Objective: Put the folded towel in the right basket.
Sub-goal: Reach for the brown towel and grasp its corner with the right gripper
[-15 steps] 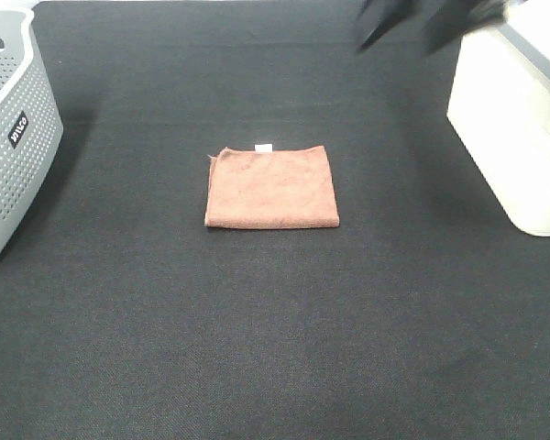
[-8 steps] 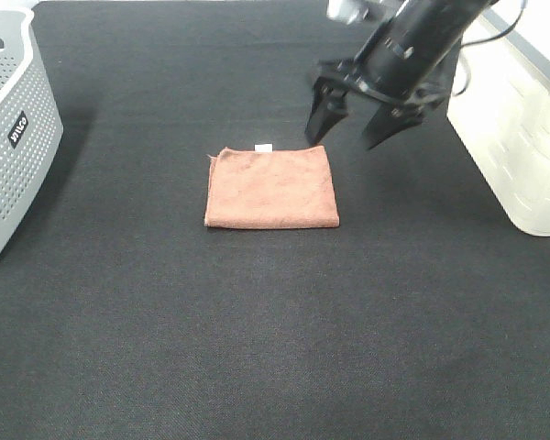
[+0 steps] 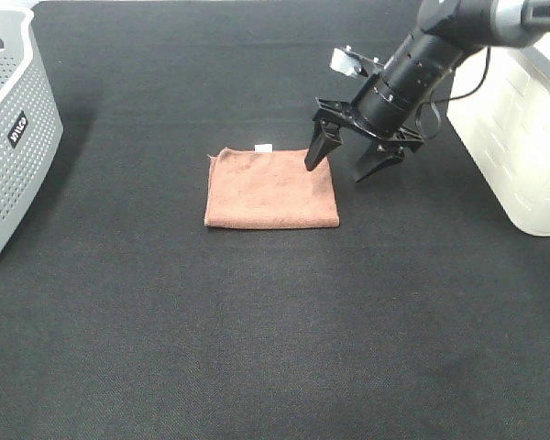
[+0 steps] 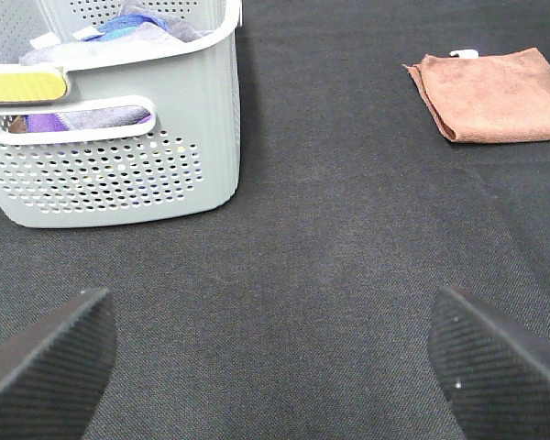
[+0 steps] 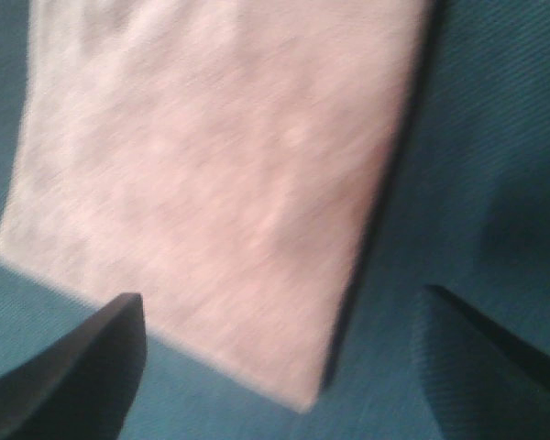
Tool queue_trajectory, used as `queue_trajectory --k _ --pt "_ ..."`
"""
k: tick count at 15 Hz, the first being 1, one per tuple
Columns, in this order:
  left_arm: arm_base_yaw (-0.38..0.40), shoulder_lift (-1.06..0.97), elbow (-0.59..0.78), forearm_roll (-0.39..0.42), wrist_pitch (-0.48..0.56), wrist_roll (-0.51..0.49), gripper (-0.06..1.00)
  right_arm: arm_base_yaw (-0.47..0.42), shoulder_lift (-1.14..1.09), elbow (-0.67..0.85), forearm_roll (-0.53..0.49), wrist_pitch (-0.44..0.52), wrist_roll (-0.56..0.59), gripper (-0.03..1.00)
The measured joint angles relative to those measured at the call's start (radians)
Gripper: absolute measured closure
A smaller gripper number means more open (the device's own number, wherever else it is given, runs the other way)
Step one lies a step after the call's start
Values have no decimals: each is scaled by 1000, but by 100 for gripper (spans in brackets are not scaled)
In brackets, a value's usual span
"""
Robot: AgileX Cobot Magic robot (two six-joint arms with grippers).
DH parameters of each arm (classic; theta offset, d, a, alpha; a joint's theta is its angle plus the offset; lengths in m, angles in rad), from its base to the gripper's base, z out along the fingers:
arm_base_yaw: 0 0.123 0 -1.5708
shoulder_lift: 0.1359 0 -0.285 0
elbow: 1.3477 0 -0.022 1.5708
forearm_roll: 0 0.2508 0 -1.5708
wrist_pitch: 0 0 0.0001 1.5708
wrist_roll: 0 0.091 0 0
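The folded brown towel [image 3: 270,187] lies flat on the black table, near the middle. It also shows in the left wrist view [image 4: 490,94] and, blurred, in the right wrist view [image 5: 220,174]. My right gripper [image 3: 341,168] is open and hangs over the towel's far right corner, one finger over the towel edge and one over bare table. The right basket [image 3: 518,128] is white and stands at the right edge. My left gripper [image 4: 275,353] is open and empty, high over bare table, out of the high view.
A grey perforated basket [image 3: 14,137] with several cloths inside stands at the left edge, close to my left gripper [image 4: 119,137]. The black table [image 3: 275,330] spreads toward the front.
My right arm has come in from the far right and lowered toward the towel's far right corner, jaws open throughout. The towel has not moved.
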Motion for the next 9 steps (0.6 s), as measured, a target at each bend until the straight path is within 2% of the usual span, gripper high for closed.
queue_trajectory --k 4,9 --pt "0 0 0 0 0 0 7 -2 74 -55 99 -21 -47 22" --pt "0 0 0 0 0 0 7 -2 96 -82 15 -72 -44 22"
